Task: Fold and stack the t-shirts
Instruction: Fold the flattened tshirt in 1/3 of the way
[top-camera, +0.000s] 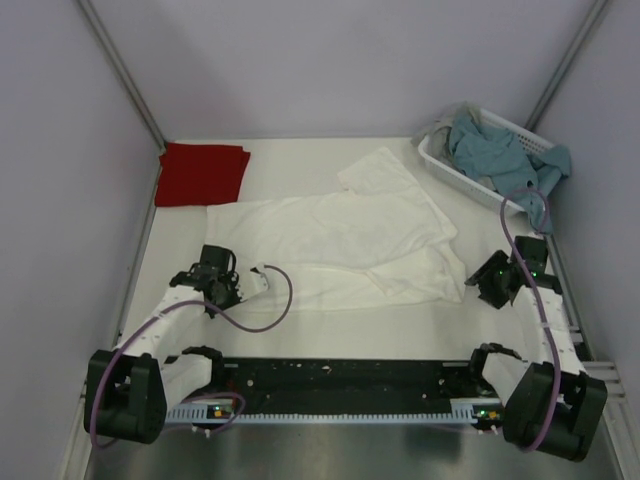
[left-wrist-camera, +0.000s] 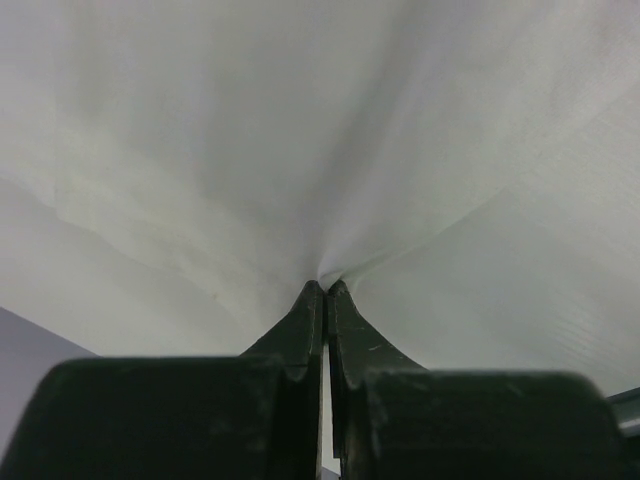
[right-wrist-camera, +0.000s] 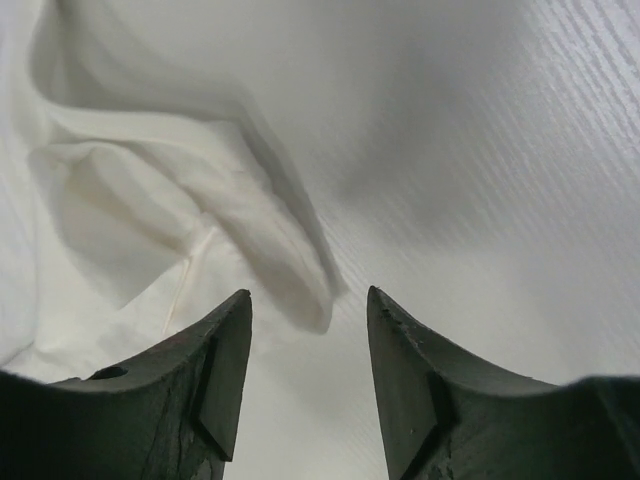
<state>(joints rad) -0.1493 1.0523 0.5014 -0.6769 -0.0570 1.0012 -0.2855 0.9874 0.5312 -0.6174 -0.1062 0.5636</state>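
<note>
The white shirt lies spread across the middle of the table. It is roughly flat, but loose folds bunch along its near right side and one sleeve points toward the far right. No print shows on the face turned up. The dark red shirt sits in the far left corner as a neat flat square, well apart from the white one, and looks already folded.

The left gripper is clamped on the near left edge of the white shirt. Its wrist camera shows the two fingers pressed together, with cloth puckering out from the pinch. The right gripper is spread wide and holds nothing. It sits low just off the shirt's near right corner, with a rumpled fold of white cloth lying on the table just ahead of its gap.

The step in hand appears to be taking hold of the white shirt at both near corners so it can be straightened or folded. The next move probably calls for the right gripper to ease forward onto that fold and close on it. Both arms could then lift and carry the near edge together.

At the far right a white basket holds a heap of blue-grey cloth.
</note>
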